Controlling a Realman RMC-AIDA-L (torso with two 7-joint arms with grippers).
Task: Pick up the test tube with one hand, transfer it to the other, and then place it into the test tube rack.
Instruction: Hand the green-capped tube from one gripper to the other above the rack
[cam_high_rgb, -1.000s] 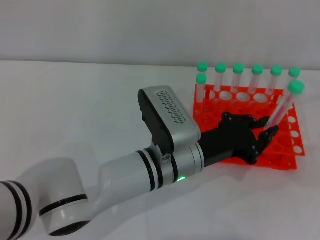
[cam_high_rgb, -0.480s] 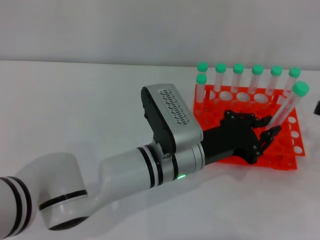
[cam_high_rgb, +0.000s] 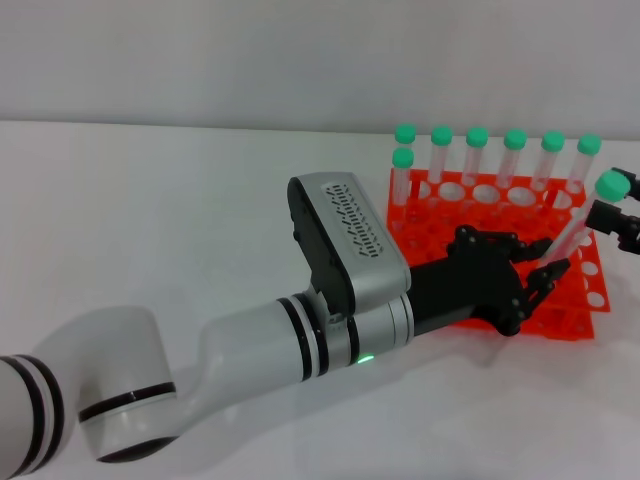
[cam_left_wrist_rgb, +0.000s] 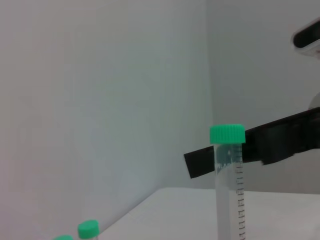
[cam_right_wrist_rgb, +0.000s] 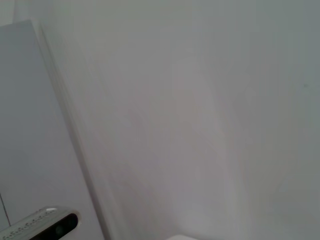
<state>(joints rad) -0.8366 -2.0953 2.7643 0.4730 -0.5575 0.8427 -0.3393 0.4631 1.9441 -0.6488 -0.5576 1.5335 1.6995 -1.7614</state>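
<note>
My left gripper (cam_high_rgb: 533, 272), black on a thick white arm, is shut on the test tube (cam_high_rgb: 573, 230) and holds it tilted to the right above the right part of the orange-red test tube rack (cam_high_rgb: 411, 228). The tube's green cap (cam_high_rgb: 610, 184) points toward my right gripper (cam_high_rgb: 621, 212), which shows at the right edge, close beside the cap. In the left wrist view the tube (cam_left_wrist_rgb: 228, 190) stands upright, with a black part of the right gripper (cam_left_wrist_rgb: 272, 147) just behind its cap. The right wrist view shows a pale wall and, at the bottom left, the left arm's silver wrist housing.
Several other green-capped tubes (cam_high_rgb: 477, 150) stand in the rack's back row and at its back left corner (cam_high_rgb: 402, 175). The rack sits on a white table (cam_high_rgb: 180, 220), with a pale wall behind. The left arm's silver wrist housing (cam_high_rgb: 350, 250) lies left of the rack.
My left gripper has kept the tube about where it was, at much the same tilt. My right gripper has come into view at the right edge, near the tube's cap.
</note>
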